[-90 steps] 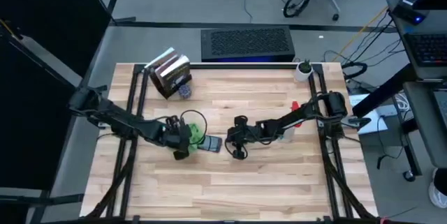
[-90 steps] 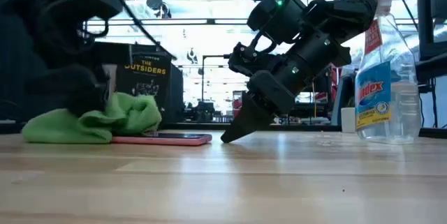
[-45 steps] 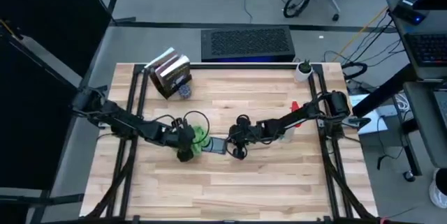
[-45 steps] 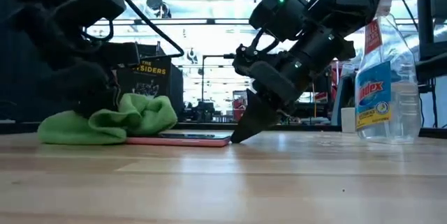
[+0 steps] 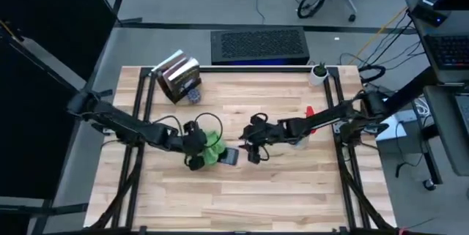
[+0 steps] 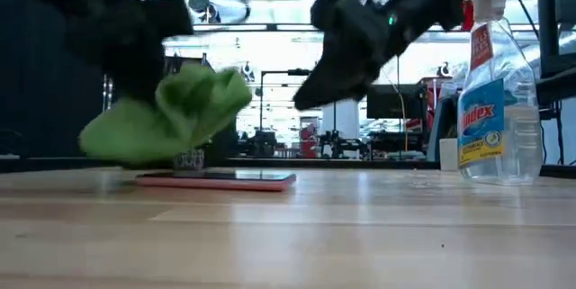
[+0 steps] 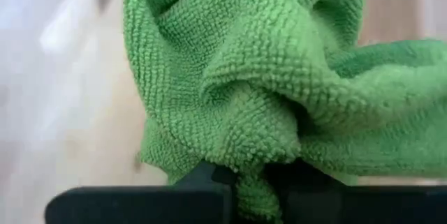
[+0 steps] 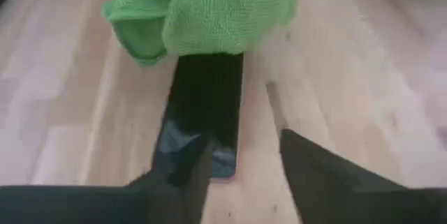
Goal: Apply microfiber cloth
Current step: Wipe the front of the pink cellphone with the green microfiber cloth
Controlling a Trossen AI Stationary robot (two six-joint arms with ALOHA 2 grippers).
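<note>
The bright green microfiber cloth point(image 5: 213, 146) hangs bunched from my left gripper point(image 5: 196, 149), left of the table's middle. Below it a thin black device point(image 5: 231, 157) with a pink edge lies flat on the wood; in the low view the cloth point(image 6: 171, 113) hovers over the device's point(image 6: 216, 179) left end. My right gripper point(image 5: 253, 153) is raised above the table, just right of the device, open with nothing between its fingers. In the right wrist view the device point(image 8: 206, 105) lies ahead of the fingers, the cloth point(image 8: 202, 8) beyond it. My left gripper pinches a bunched fold of the cloth point(image 7: 246, 160) between its two fingers, several layers gathered together. The fingers slant down from the table's left. The cloth is lifted clear of the table and hangs slack, crumpled, ahead of and below the fingers.
A clear spray bottle point(image 6: 490, 100) with a red trigger stands to the right of my right gripper. A stack of books point(image 5: 178, 76) sits at the far left, a white cup point(image 5: 317, 74) at the far right corner. Bare wood lies along the near edge.
My left gripper has moved toward the table's right and then up, lifting the cloth off the wood so it hangs over the device's left end. The device slid a little to the right. My right gripper has risen from the device's right end.
</note>
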